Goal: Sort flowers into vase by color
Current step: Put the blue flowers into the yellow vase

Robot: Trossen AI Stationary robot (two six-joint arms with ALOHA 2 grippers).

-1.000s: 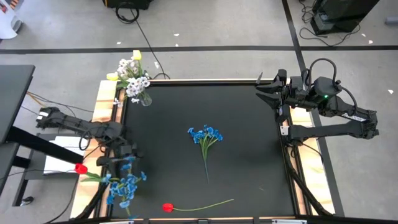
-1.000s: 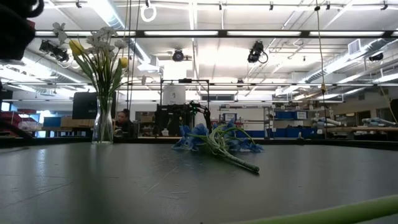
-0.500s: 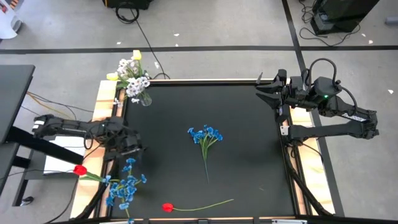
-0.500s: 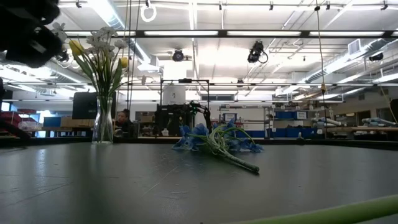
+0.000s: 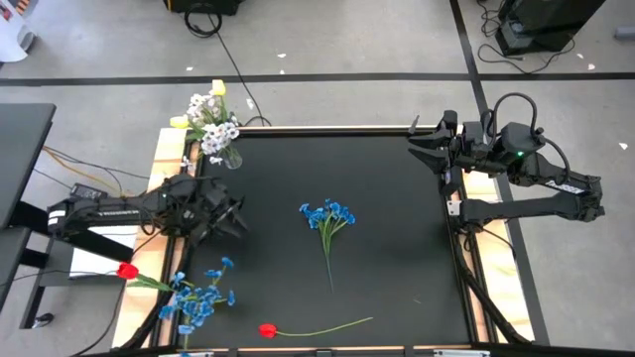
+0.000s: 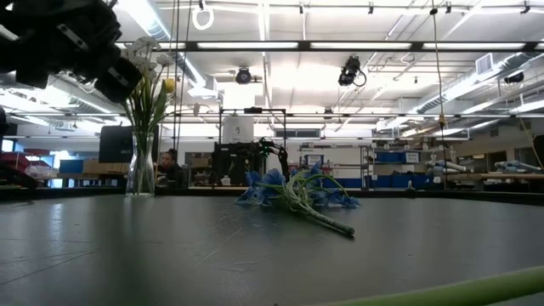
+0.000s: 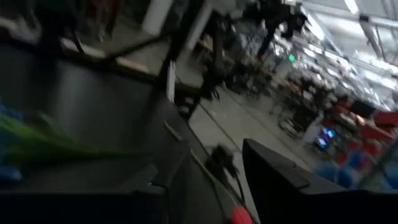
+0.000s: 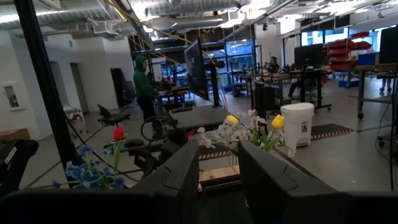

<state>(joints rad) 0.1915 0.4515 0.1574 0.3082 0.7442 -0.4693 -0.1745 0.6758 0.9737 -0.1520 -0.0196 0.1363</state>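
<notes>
While blue flowers (image 5: 328,215) lie mid-tabletop (image 5: 397,248), the left end effector (image 5: 230,215) hangs released, empty. It has swung up from the corner vase's blue bunch (image 5: 198,297).

Floor (image 5: 327,94): grey concrete, crossed by a dark tape line along the upper part of the high view; black cables (image 5: 203,20) lay at top centre. Table (image 5: 387,288): black matte top with pale wooden edging, centre frame. Ceiling (image 6: 280,76): open industrial, long fluorescent strips across the upper low view. Background held blue storage bins (image 6: 399,157) at right. One person in a green hooded top (image 8: 144,84) stood left of centre in the right wrist view, near desks and a white bin (image 8: 298,121).
</notes>
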